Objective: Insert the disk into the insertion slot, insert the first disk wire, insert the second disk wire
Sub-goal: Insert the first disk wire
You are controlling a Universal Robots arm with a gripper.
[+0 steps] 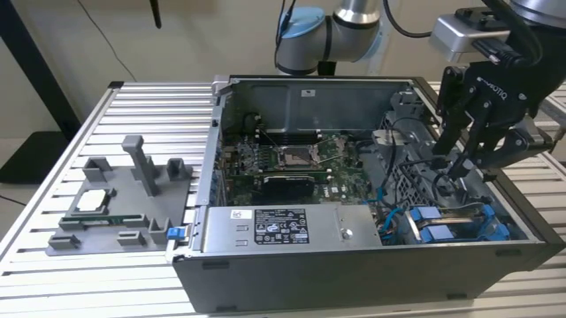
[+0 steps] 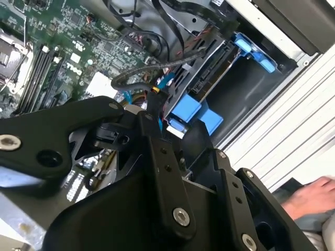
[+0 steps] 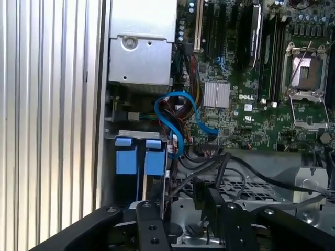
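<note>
The disk sits inside the insertion slot [image 1: 517, 228] at the case's front corner on the exterior view's right. Its blue carrier tabs [image 1: 433, 224] face the motherboard and also appear in both wrist views [image 3: 140, 155] [image 2: 192, 112]. My gripper [image 1: 462, 171] hangs just above the slot's inner end, its black fingers [image 2: 151, 130] wide open near a black disk wire [image 2: 137, 74] with a small connector [image 3: 200, 192]. The connector is a short way from the disk's rear edge, apart from it.
The open computer case [image 1: 354, 258] stands on a slatted metal table [image 1: 146, 112]. Motherboard [image 1: 287, 162], grey power-supply box [image 1: 287, 228] and a blue data cable [image 3: 180, 112] lie nearby. A grey fixture with parts [image 1: 115, 205] is on the exterior view's left. A person's hand [image 2: 309, 196] rests outside the case.
</note>
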